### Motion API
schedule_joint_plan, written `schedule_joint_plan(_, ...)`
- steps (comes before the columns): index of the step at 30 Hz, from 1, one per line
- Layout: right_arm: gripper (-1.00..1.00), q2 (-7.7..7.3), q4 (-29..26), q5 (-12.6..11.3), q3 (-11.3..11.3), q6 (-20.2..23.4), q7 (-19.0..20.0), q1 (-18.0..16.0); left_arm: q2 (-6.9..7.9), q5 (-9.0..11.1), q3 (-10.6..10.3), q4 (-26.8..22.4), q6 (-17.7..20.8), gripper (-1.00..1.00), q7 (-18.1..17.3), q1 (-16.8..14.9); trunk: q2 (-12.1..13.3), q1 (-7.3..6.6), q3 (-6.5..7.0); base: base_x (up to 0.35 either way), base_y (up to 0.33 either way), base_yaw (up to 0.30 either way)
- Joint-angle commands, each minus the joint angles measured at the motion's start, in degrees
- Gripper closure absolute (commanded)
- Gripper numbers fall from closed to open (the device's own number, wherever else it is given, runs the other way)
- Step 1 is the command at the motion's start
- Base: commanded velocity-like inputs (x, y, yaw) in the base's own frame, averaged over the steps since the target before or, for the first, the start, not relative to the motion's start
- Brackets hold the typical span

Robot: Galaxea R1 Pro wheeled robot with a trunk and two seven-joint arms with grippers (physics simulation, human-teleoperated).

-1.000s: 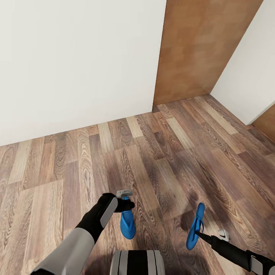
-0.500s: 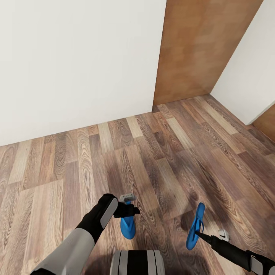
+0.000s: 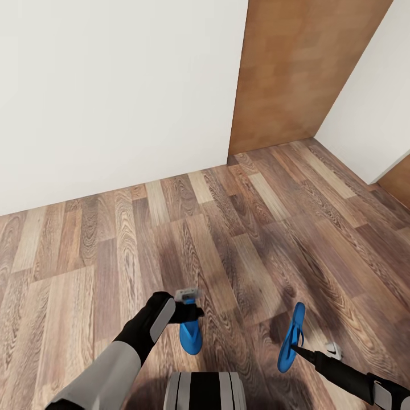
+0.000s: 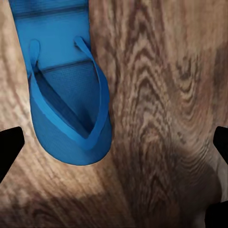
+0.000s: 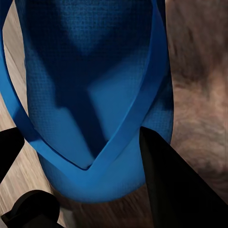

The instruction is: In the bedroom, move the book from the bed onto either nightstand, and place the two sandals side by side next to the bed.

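Two bright blue sandals show low in the head view, over the wood-plank floor. The left sandal [image 3: 191,337] lies flat on the floor, straps up. My left gripper [image 3: 193,312] hovers over its toe end and is open. In the left wrist view that sandal [image 4: 66,95] lies toward one finger of the wide-open left gripper [image 4: 114,147], which touches nothing. The right sandal [image 3: 291,337] hangs tilted off the floor, with my right gripper [image 3: 296,347] shut on it. Close up, the right gripper [image 5: 90,164] closes around the strap of the sandal [image 5: 90,85]. Bed, book and nightstand are out of view.
A white wall [image 3: 114,85] runs across the back, meeting a brown wooden panel [image 3: 290,74] in a recess. Another white wall [image 3: 370,114] closes the right side, with a brown strip [image 3: 398,182] beside it. My own base [image 3: 205,393] sits at the bottom edge.
My left gripper has shifted slightly over the left sandal's toe end. Both sandals and the right arm have stayed put.
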Motion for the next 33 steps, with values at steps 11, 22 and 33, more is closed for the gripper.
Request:
schedule_joint_plan(11, 1.0, 0.0, 0.2, -0.7, 0.4, 0.7, 0.2, -0.1, 0.0, 1.0, -0.2, 0.1, -4.3, -1.0, 9.4, 0.0, 0.0, -0.01, -0.04, 0.0, 0.0, 0.0)
schedule_joint_plan(22, 1.0, 0.0, 0.2, -0.7, 0.4, 0.7, 0.2, -0.1, 0.0, 1.1, -0.2, 1.3, -4.7, -1.0, 10.2, 0.0, -0.1, 0.17, -1.59, 0.0, 0.0, 0.0)
schedule_joint_plan(33, 1.0, 0.0, 0.2, -0.7, 0.4, 0.7, 0.2, -0.1, 0.0, 1.1, -0.2, 1.2, -4.7, -1.0, 10.0, 0.0, -0.3, 0.45, -4.02, 0.0, 0.0, 0.0)
